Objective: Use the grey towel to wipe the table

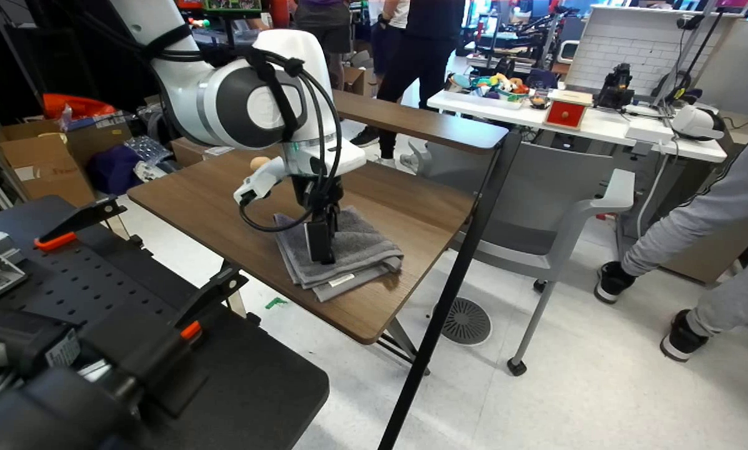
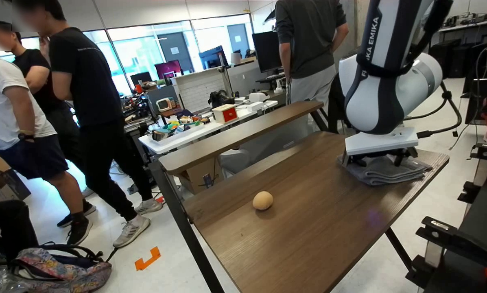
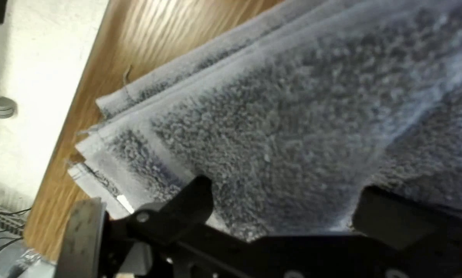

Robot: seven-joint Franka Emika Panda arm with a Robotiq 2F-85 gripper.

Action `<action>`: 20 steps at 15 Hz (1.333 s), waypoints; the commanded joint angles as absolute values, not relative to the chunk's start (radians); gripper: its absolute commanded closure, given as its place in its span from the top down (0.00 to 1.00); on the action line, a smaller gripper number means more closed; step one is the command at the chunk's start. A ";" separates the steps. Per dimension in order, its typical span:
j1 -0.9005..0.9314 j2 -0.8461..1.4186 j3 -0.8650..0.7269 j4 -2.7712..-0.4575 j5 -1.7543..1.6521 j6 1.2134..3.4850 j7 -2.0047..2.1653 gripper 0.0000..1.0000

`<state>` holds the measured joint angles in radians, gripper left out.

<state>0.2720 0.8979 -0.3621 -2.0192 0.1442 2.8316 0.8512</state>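
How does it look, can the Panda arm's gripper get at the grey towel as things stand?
Probably yes: the open gripper points down at the folded grey towel on the brown wood-grain table, its jaws spread over it, and nothing shows in between.

I have a dark brown wood-grain table (image 2: 308, 240) beneath me; on it lie a folded grey terry towel (image 1: 364, 247), near one end, and, well apart, a roundish tan object (image 2: 263, 200).

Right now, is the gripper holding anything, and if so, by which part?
Nothing is held: the gripper stands open, jaws apart over the grey towel.
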 commanded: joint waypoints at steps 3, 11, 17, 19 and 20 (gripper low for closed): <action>0.109 0.867 -0.077 -2.053 0.185 2.858 0.662 1.00; 0.041 0.796 0.079 -2.104 0.259 2.888 0.441 1.00; -0.088 0.627 0.376 -2.232 0.389 3.083 0.271 1.00; -0.133 0.595 0.479 -2.236 0.424 3.149 0.266 1.00; -0.147 0.588 0.515 -2.226 0.431 3.176 0.271 1.00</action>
<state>-0.0784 0.6489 0.3975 -2.1935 0.3794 3.0994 0.3071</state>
